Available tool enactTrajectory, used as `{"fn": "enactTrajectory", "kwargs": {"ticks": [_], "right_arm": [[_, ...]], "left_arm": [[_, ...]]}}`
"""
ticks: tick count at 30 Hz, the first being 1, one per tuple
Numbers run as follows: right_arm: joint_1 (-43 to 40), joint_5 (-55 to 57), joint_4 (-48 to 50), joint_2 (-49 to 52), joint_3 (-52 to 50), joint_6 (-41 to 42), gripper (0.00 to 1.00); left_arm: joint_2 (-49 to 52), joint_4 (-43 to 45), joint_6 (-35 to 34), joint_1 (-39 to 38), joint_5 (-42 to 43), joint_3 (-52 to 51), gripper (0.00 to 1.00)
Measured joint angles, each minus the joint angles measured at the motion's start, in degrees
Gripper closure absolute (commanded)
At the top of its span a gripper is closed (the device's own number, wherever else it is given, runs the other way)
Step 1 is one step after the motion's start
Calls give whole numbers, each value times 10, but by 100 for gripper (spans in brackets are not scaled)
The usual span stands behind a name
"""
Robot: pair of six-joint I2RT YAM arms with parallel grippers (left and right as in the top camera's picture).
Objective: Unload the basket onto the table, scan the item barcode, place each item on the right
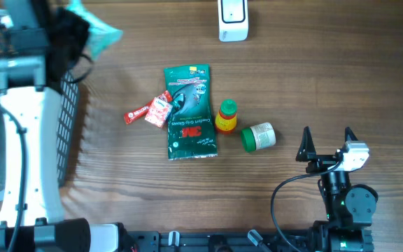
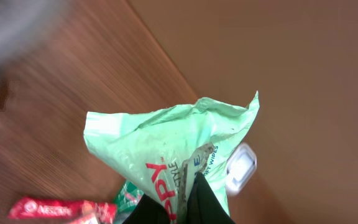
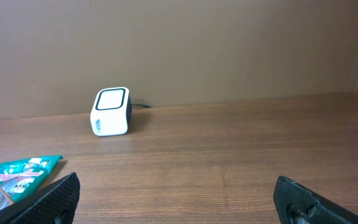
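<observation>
Green wipes pack (image 2: 160, 146), scanner (image 2: 242, 167) well off to its right

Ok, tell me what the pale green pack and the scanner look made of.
The pale green pack looks like thin plastic film, faintly glossy, going by its creases and crumpled edge. The scanner is probably hard plastic: smooth white shell, dark trim.
</observation>
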Motion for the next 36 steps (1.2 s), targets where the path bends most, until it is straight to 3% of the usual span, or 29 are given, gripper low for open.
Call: {"fn": "enactTrajectory", "kwargs": {"ticks": [10,23,29,33,35,36], "right_arm": [[0,0,0,0,0,0,0],[0,0,0,0,0,0,0],[0,0,0,0,0,0,0],[0,0,0,0,0,0,0],[0,0,0,0,0,0,0],[0,0,0,0,0,0,0]], "left_arm": [[66,-7,35,-156,-71,0,96],[233,-13,36,-205,-84,0,96],[286,-18,36,-225,-45,0,96],[290,-24,38,-250,-34,-6,79],[290,-24,37,-261,-31,-9,55],[290,-24,41,-266,-30,-12,49]]}}
